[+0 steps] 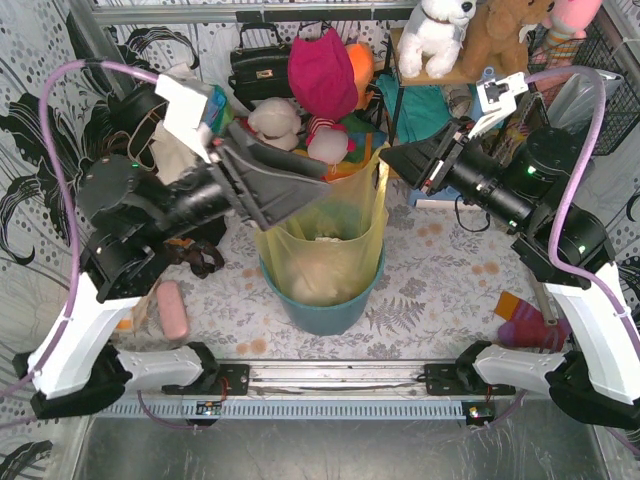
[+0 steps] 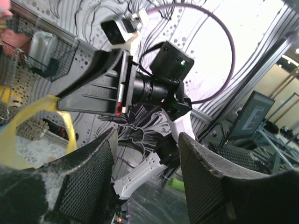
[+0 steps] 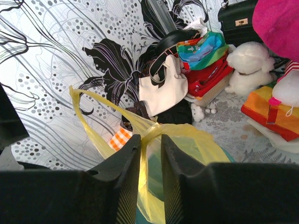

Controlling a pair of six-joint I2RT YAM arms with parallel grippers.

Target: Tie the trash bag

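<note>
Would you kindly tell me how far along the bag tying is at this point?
Done: no knot yet; the trash bag sits open in the teal bin. In hand: right pincer pinches its rim; left pincer open, empty. Left: gather the other side, knot.

Your trash bag [image 1: 322,235] in the bin [image 1: 330,312] at table [image 1: 430,290] centre, between your left gripper [image 1: 322,178] and right gripper [image 1: 388,157], handbag [image 1: 258,65] and plush toy [image 1: 275,118] behind the bin.

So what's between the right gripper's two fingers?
A bunched strip of the yellow bag, pinched in the right gripper. The right wrist view shows it best.
</note>
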